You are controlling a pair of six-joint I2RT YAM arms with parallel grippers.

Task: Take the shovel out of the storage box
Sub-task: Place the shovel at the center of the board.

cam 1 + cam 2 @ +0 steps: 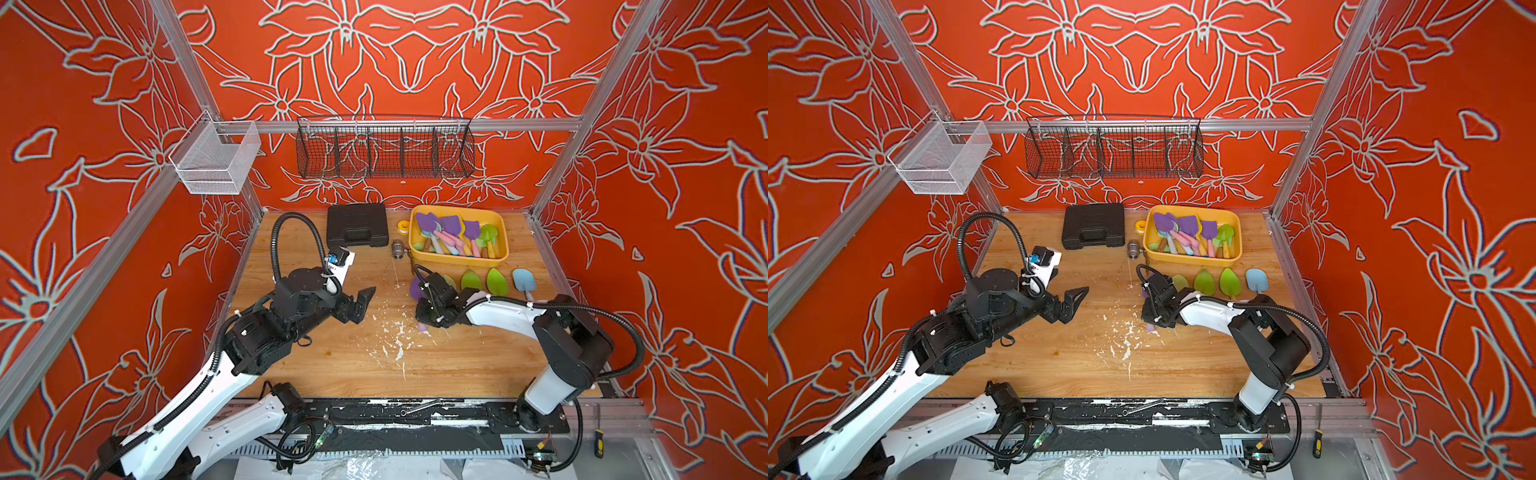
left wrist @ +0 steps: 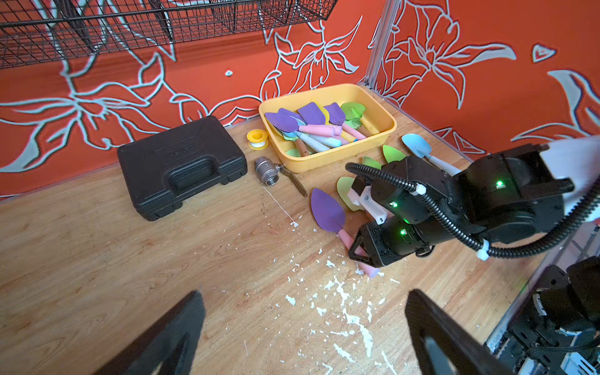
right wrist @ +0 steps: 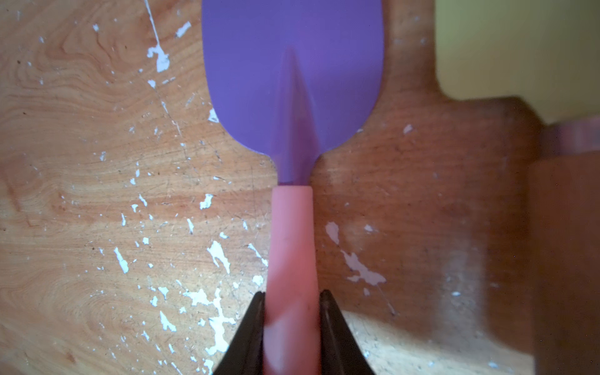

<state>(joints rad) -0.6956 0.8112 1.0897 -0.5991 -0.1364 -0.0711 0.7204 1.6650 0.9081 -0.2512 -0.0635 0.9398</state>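
The yellow storage box (image 1: 457, 262) stands at the back right of the wooden table and holds several toy shovels (image 1: 451, 232) with purple and green blades. In front of it, down at the table surface, is a purple-bladed shovel (image 2: 327, 211) with a pink handle (image 3: 292, 233). My right gripper (image 3: 292, 298) is shut on that handle, outside the box. In both top views the right wrist covers most of this shovel; only its blade edge (image 1: 415, 287) and handle end (image 1: 1152, 327) show. My left gripper (image 2: 303, 295) hovers open over the table's middle (image 1: 361, 305), holding nothing.
A row of shovels lies right of the held one: three green (image 1: 471, 280) (image 1: 497, 281) and a blue one (image 1: 523, 280). A black tool case (image 1: 357, 226), a metal valve (image 1: 398, 249) and a yellow tape roll (image 1: 403, 225) sit left of the box. Wire baskets (image 1: 384, 151) hang on the back wall.
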